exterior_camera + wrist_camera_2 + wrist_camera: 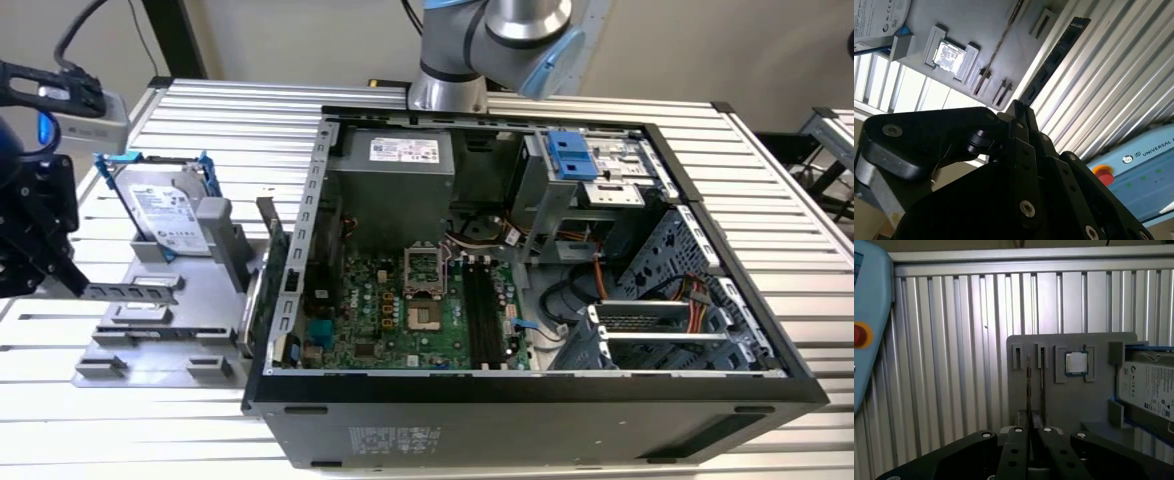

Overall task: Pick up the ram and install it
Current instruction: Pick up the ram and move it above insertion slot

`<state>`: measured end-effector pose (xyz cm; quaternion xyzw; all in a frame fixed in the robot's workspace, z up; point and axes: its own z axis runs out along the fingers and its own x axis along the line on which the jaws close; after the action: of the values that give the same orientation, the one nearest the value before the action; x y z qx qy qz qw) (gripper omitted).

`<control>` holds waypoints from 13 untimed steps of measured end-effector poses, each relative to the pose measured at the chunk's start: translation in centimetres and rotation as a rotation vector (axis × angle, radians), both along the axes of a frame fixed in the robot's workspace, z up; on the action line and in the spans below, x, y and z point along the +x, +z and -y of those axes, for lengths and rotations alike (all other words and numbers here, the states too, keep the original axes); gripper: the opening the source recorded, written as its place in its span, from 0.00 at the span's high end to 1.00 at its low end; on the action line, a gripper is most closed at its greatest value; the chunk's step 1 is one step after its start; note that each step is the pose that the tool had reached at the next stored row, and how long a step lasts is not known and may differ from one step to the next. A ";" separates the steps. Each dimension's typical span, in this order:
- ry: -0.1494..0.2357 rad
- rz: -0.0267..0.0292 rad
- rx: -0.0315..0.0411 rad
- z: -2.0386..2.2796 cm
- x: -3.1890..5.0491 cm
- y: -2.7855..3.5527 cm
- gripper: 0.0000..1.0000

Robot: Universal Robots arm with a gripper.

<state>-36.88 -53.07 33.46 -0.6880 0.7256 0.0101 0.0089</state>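
The ram (1054, 60) is a long dark stick that my gripper holds above the grey fixture plate (999, 30). My gripper (1016, 107) hangs over the near end of that plate with its black fingers (1021, 440) drawn together. The ram lies between the fingertips and no longer sits in the fixture. In the exterior view the gripper (54, 270) is at the far left, beside the fixture plate (147, 340) and away from the open computer case (534, 300). The motherboard (400, 310) lies exposed inside the case.
On the fixture a small silver processor chip (1075, 363) sits in a square holder, and a hard drive in a blue frame (167, 215) stands at the far end. A blue pendant with a red button (859, 335) lies on the ribbed metal table (954, 340).
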 end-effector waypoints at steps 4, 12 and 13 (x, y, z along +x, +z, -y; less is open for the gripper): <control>0.000 0.0017 0.0000 -0.29 0.00 0.90 1.00; 0.000 0.0047 0.0001 -0.89 0.00 1.65 1.00; 0.000 0.0047 0.0000 -1.05 0.00 1.67 1.00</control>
<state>-36.87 -52.02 35.14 -0.6880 0.7256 0.0085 0.0106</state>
